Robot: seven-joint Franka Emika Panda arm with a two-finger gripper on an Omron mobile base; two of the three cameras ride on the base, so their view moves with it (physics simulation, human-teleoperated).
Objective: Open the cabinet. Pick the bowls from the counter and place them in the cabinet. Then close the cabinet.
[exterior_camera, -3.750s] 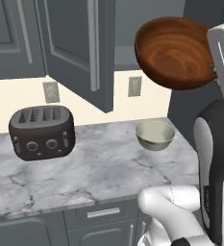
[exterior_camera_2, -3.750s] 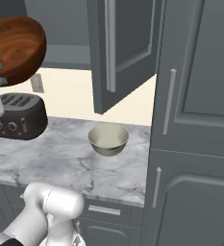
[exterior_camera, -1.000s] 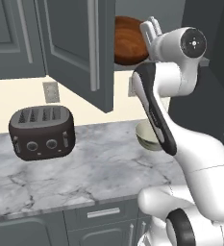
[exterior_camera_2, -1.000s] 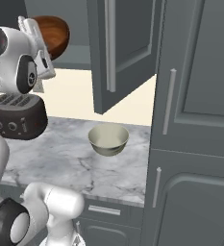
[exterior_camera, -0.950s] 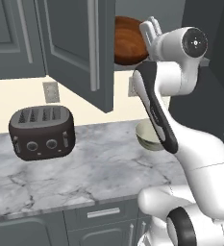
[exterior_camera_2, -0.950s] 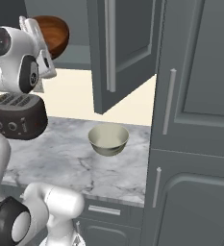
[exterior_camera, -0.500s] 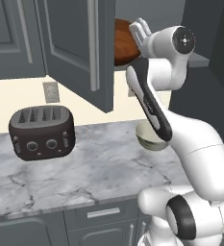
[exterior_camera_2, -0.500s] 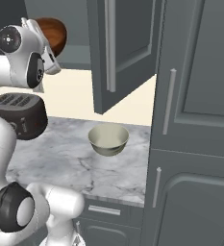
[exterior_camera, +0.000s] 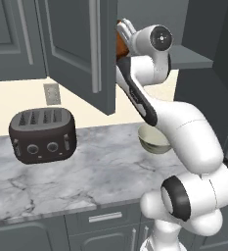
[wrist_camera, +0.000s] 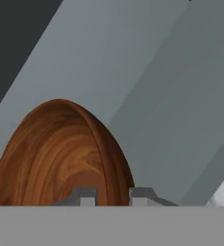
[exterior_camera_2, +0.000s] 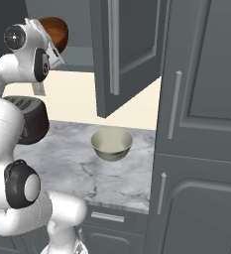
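My gripper (wrist_camera: 111,197) is shut on the rim of the reddish-brown wooden bowl (wrist_camera: 60,153), which I hold tilted up inside the open cabinet (exterior_camera: 81,49). From the left base view the wooden bowl (exterior_camera: 119,43) is mostly hidden behind the open door, with the gripper (exterior_camera: 126,28) at its edge. The right base view shows the wooden bowl (exterior_camera_2: 56,29) above the grey shelf (exterior_camera_2: 82,53), beside the gripper (exterior_camera_2: 51,40). The pale cream bowl (exterior_camera: 152,139) (exterior_camera_2: 112,143) sits upright on the marble counter (exterior_camera: 86,171), partly behind my arm.
A dark four-slot toaster (exterior_camera: 42,135) stands on the counter at the left. The open cabinet door (exterior_camera_2: 127,54) juts out over the counter. A tall dark grey cabinet (exterior_camera_2: 201,99) with bar handles closes off the right side. A drawer front (exterior_camera: 105,216) runs below the counter.
The arm has carried the wooden bowl deeper into the cabinet, so the open door now covers more of it. The cream bowl and toaster have not moved.
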